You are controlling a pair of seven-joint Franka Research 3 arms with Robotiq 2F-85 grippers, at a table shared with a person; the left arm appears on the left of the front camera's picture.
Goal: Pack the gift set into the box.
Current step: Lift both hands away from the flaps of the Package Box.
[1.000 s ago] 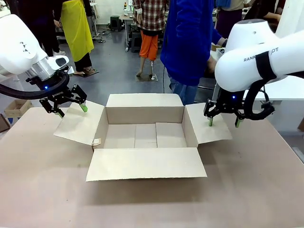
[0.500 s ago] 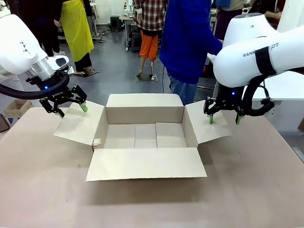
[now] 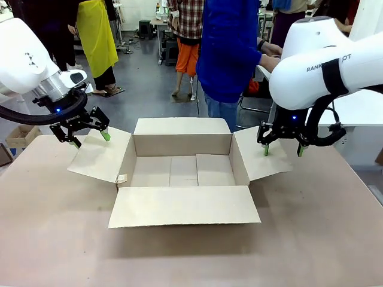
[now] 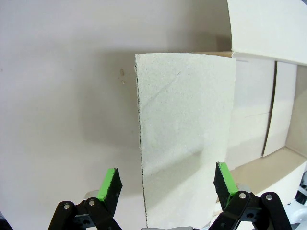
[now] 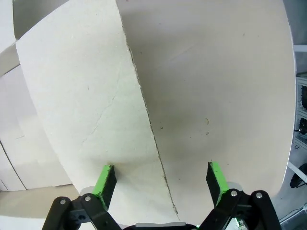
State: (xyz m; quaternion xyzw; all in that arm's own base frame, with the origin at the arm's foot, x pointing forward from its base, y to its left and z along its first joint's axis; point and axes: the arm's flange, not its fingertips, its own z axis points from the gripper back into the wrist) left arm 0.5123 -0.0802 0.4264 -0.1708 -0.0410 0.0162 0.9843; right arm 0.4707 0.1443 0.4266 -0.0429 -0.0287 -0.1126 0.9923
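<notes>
- the box (image 3: 182,143) sits in the middle of the table (image 3: 60,245) with all four flaps folded out, its long axis running left to right; what i see of its floor is bare.
- my left hand (image 3: 91,140) hovers over the outer edge of the left flap (image 3: 99,158), fingers spread wide and grasping nothing; the opening lies to its right.
- my right hand (image 3: 282,153) hangs over the right flap (image 3: 266,158), equally released and empty; the opening lies to its left.
- the person's hands (image 3: 270,60) are at the far right, so i judge my right arm the nearer one for any handover.
</notes>
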